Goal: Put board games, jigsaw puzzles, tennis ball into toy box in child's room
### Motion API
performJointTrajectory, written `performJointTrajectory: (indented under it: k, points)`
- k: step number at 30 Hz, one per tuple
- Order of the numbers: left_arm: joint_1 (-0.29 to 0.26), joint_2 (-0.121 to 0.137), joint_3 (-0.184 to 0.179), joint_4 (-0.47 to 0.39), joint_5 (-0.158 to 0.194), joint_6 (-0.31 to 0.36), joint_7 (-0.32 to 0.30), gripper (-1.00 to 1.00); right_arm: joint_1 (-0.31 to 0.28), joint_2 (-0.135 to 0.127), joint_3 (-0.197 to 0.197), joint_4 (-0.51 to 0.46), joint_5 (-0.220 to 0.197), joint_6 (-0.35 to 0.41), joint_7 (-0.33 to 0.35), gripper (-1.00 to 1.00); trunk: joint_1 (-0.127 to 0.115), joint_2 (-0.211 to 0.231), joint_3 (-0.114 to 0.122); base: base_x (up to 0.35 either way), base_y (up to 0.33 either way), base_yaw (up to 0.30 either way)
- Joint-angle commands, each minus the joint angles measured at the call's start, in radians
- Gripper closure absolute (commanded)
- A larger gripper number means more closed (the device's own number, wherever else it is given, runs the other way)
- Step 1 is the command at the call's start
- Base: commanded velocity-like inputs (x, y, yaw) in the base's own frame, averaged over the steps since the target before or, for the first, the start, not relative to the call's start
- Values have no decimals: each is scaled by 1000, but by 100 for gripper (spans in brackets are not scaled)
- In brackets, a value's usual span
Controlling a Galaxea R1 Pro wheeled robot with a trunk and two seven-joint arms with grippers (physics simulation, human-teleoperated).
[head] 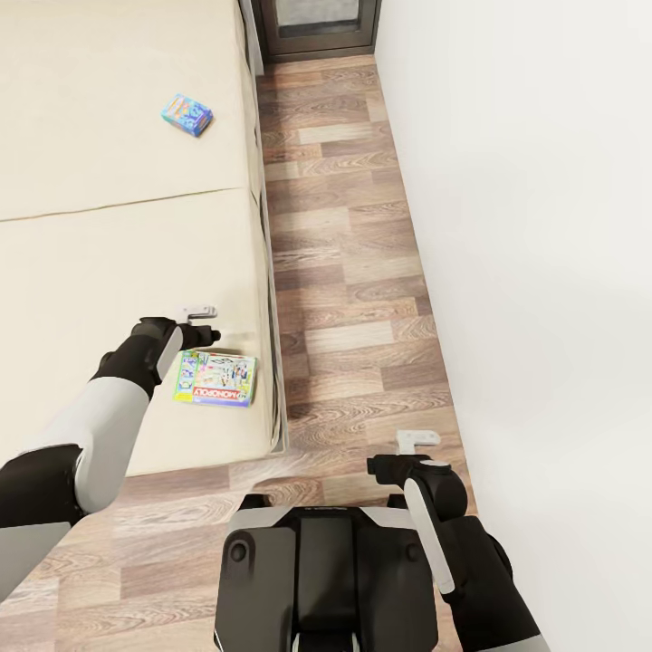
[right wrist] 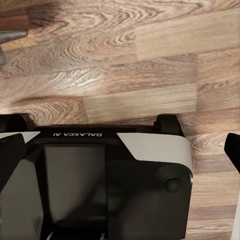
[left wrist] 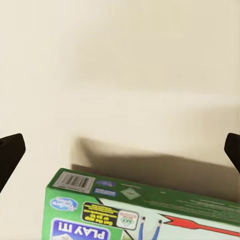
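**Board game under the left gripper at the bed's edge**

The green board game (head: 215,378) lies flat on the bed (head: 109,235) near its corner. The left gripper (head: 201,324) hovers just over the box's far edge, fingers spread wide and empty. A small blue board game (head: 186,114) sits farther up the mattress. The right gripper (head: 398,453) hangs over the wood floor (head: 335,272), spread apart, holding nothing.

The green board game (head: 215,378) reads "MONOPOLY"; the robot base (right wrist: 100,170) reads "GALAXEA AI".

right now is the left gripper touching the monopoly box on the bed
Apart. In the left wrist view the left gripper is open, bare mattress between its fingertips, Monopoly box nearer the camera.
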Motion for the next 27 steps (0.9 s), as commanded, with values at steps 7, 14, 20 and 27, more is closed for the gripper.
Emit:
performJointTrajectory:
  k: [7, 14, 20, 27]
  points:
    - [1, 0, 4, -1, -10, 4, -5, -100, 0, 0, 0, -1, -12, 3, -10, -100, 1, -2, -1, 0, 0, 0]
    - [1, 1, 3, -1, -9, 4, -5, -100, 0, 0, 0, -1, -12, 5, -10, -100, 1, -2, -1, -8, -12, 0]
    - [1, 1, 3, -1, -9, 4, -6, -100, 0, 1, 0, -1, -11, 8, -9, -100, 1, -2, -1, -78, -96, 0]
    - [1, 2, 3, -1, -9, 3, -10, -100, 0, 3, 0, -1, -11, 8, -10, -100, 1, -2, -1, -20, -24, 0]
